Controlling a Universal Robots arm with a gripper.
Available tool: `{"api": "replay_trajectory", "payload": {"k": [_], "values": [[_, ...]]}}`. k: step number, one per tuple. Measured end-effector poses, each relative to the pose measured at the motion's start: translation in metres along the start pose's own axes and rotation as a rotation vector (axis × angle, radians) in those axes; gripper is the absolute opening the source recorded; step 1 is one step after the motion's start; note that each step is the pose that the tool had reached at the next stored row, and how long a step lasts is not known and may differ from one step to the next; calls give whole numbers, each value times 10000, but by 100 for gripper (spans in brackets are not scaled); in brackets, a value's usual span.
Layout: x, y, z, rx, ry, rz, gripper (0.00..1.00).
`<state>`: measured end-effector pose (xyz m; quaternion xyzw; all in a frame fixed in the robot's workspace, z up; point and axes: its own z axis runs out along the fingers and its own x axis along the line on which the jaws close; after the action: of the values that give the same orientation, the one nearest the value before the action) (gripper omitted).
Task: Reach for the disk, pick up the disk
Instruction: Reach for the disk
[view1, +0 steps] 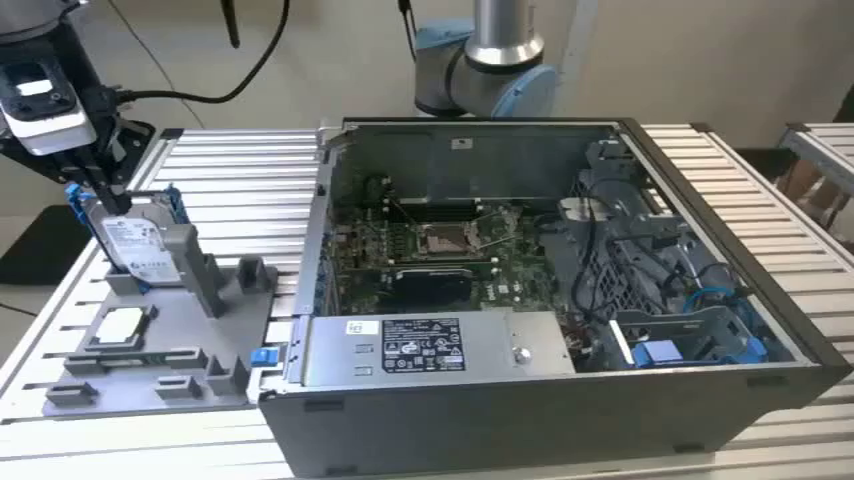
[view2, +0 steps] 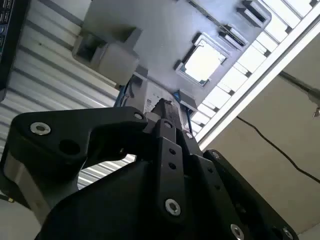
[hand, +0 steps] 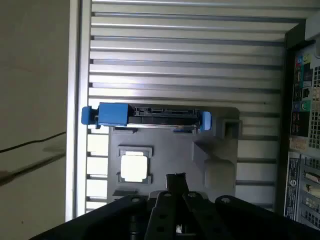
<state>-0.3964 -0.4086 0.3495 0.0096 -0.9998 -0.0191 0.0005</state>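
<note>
We see disk (view1: 140, 245), flat silver-grey hard drive, white label, blue plastic bracket, upright on edge in far slot of grey plastic fixture (view1: 200, 372), exterior view's left. Black gripper (view1: 102, 197) just over its top edge; it is closed. Small square silver chip (view1: 120, 325) lies nearer in fixture. Open grey metal computer case (view1: 534, 405) at right, on slatted aluminium table (view1: 240, 160).

Gripper at the disk's edge

The black gripper (view2: 164, 112) looms in the foreground, its tip at the edge of the disk (view2: 152, 97), whose blue bracket (view2: 122, 94) shows on either side. The disk stands in a grey holder (view2: 165, 30). A square silver chip (view2: 202, 62) lies in a recess of that holder, beyond the disk. The holder sits on the slatted bench (view2: 45, 75). A dark cable (view2: 270, 145) crosses the floor beside it.
</note>
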Motion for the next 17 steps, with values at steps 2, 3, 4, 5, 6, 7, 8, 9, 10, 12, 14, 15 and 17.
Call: {"api": "replay_trajectory", "payload": {"k": [2,3,4,5,6,7,8,9,10,12,14,15,17], "values": [[0,0,1,0,0,0,0],[0,0,1,0,0,0,0],[0,0,1,0,0,0,0],[0,0,1,0,0,0,0],[0,0,1,0,0,0,0],[0,0,1,0,0,0,0],[0,0,2,0,-1,0,0],[0,0,2,0,0,0,0],[0,0,3,0,0,0,0],[0,28,6,-3,-4,2,0],[-2,112,7,0,-1,0,0],[-2,157,9,-1,-2,1,0],[12,247,12,-1,-1,-1,0]]}}
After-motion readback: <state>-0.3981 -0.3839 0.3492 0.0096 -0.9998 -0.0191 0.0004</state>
